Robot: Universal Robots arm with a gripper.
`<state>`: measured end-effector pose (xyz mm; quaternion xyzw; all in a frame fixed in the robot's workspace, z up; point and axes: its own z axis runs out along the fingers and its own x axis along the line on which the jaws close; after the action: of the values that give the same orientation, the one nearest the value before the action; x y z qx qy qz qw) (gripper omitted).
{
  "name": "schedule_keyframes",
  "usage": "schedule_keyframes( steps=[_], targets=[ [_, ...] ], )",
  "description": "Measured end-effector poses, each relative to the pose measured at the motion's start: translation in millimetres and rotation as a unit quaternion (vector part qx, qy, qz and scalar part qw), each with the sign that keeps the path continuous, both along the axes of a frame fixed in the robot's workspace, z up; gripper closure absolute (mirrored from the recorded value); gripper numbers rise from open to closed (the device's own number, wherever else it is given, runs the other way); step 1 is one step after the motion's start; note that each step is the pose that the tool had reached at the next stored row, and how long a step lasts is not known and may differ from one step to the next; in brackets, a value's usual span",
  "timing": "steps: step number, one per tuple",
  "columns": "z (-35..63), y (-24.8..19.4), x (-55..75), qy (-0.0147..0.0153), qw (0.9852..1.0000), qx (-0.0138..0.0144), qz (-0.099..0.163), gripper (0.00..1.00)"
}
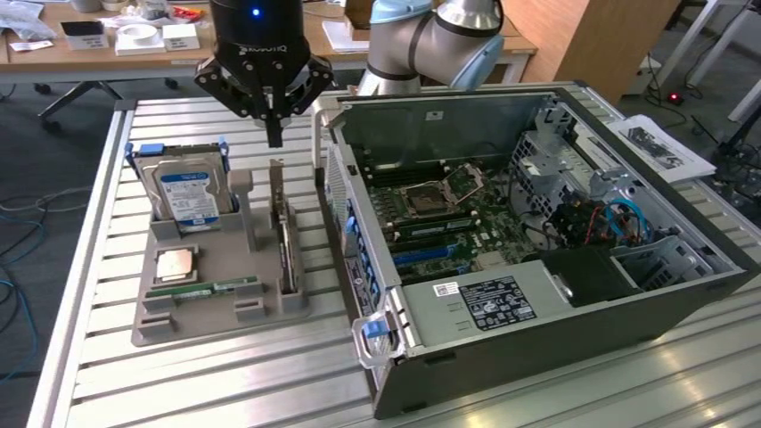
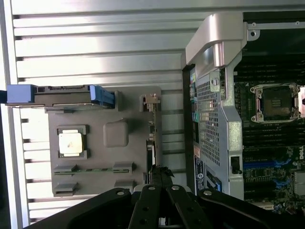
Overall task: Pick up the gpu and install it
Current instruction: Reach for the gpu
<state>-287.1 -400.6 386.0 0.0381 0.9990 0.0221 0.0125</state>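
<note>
Right up close sits the open dark grey metal computer case [image 1: 559,343], lying on its side with its green motherboard [image 1: 446,209] bared and a blue latch at the near corner. It rests on the silvery slatted aluminium table [image 1: 214,383]. Beside it, toward the exterior view's left, there's the grey moulded plastic parts tray [image 1: 202,330]. In it a boxy silver hard drive with a blue label [image 1: 188,194] stands upright at the far end, with a square silvery processor chip [image 1: 176,265] lying flat in front of it and a slim green memory stick [image 1: 220,288] nearer still. Now the thin flat black circuit card, the gpu [image 1: 285,241], stands on its long edge in the tray's slot on the side nearest the case, untouched. The wrist view looks down on it edge-on [image 2: 151,143]. The black two-fingered gripper [image 1: 274,135] hangs just above the far end of the gpu, fingertips pressed together and pinching nothing, pointing straight down. From the wrist its tips [image 2: 161,172] meet in line with the card.
</note>
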Motion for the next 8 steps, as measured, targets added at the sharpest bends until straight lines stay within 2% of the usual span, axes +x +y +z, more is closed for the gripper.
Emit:
schedule_keyframes(
  steps=[8],
  targets=[
    [0.0, -9.5, -0.5, 0.0000, 1.0000, 0.0000, 0.000, 0.89]
  ],
)
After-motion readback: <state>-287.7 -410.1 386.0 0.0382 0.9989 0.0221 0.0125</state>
